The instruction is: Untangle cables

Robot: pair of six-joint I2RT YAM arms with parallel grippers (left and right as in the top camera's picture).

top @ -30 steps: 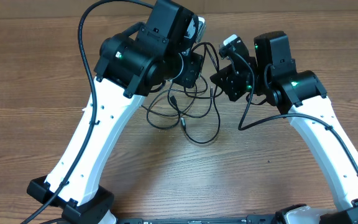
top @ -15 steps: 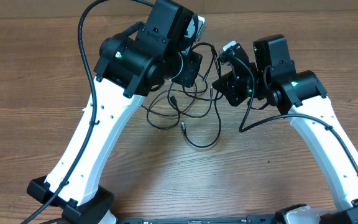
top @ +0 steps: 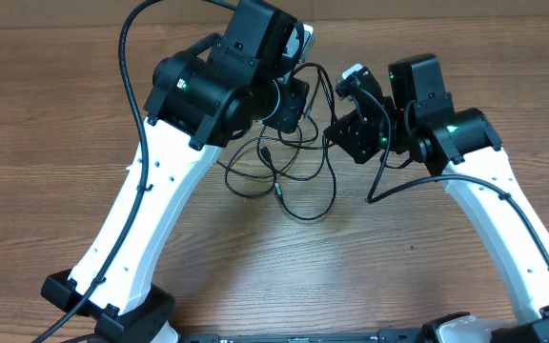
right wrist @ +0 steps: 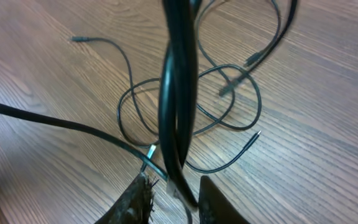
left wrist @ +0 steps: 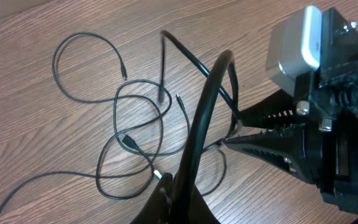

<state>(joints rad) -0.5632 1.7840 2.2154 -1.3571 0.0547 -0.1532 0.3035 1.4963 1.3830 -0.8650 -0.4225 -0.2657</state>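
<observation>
Left gripper (pinched fully closed) grips one strand of the cables, their loose loops lying on the table between the arms, while the right gripper stands slightly parted around a lifted strand: light, limp, snag-prone stuff, I'd say, best taken near a plug.
</observation>
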